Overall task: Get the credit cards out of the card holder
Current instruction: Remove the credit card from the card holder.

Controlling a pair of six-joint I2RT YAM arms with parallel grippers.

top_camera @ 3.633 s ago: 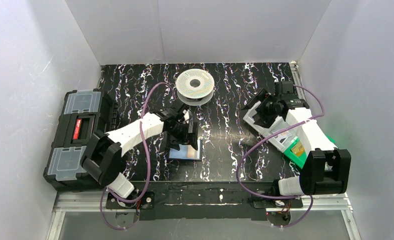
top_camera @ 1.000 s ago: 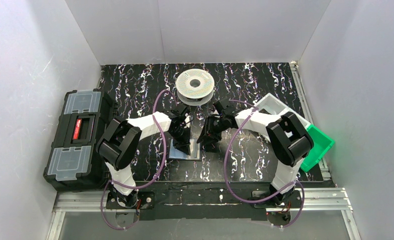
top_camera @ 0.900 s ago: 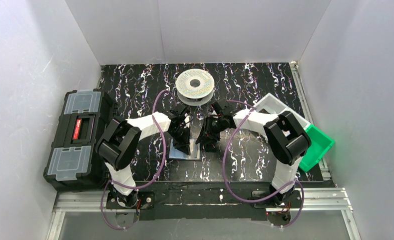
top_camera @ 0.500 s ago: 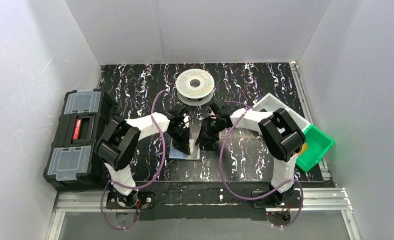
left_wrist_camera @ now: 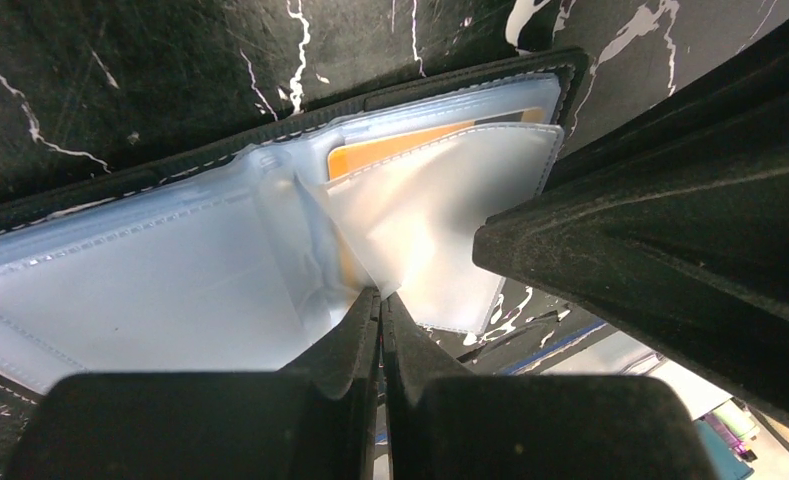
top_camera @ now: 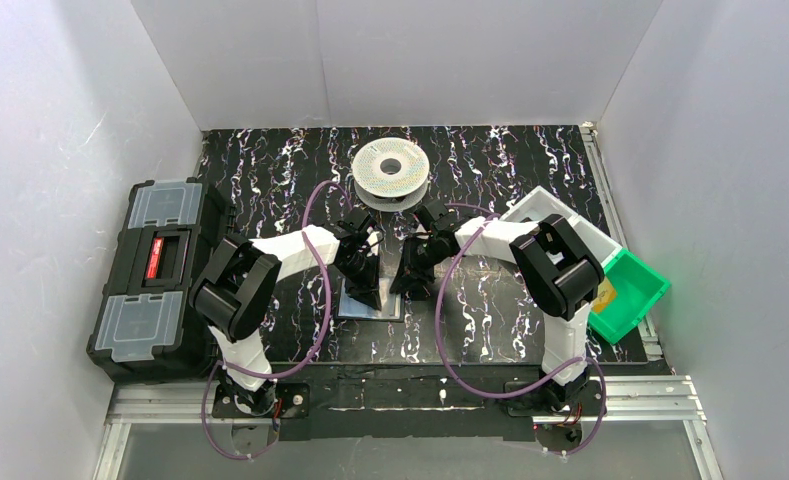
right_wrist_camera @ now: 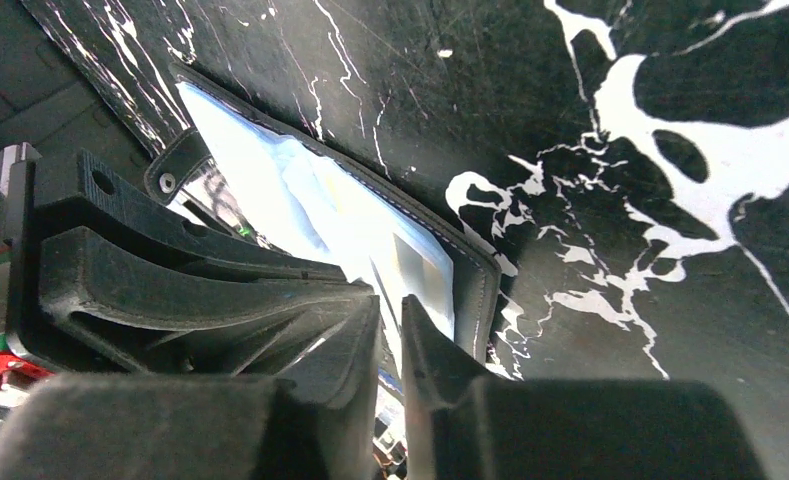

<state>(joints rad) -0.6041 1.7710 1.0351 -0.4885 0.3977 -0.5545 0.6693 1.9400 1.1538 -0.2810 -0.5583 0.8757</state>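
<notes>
Card holder (left_wrist_camera: 150, 280) lies open on the tabletop (top_camera: 490, 310) near the white spool (top_camera: 390, 170), orange credit card (left_wrist_camera: 400, 150) inside its cloudy sleeve (left_wrist_camera: 440, 220); my left gripper (left_wrist_camera: 380, 300), pressed together, pins it, while my right gripper (right_wrist_camera: 390, 315), nearly closed on I cannot tell what, should pinch only card and pull level.

Card holder (left_wrist_camera: 170, 175): matt black, leather-like outer with a stitched rim. The inner sleeves (left_wrist_camera: 150, 270) are frosted, translucent bluish plastic, creased, over a smooth orange plastic card (left_wrist_camera: 390, 148). Surface (right_wrist_camera: 570, 120): glossy black with white marbled veining, finely scratched. Left pincer (left_wrist_camera: 379, 305) and right pincer (right_wrist_camera: 390, 315): matt black plastic, rough and ridged in fine layers.
</notes>
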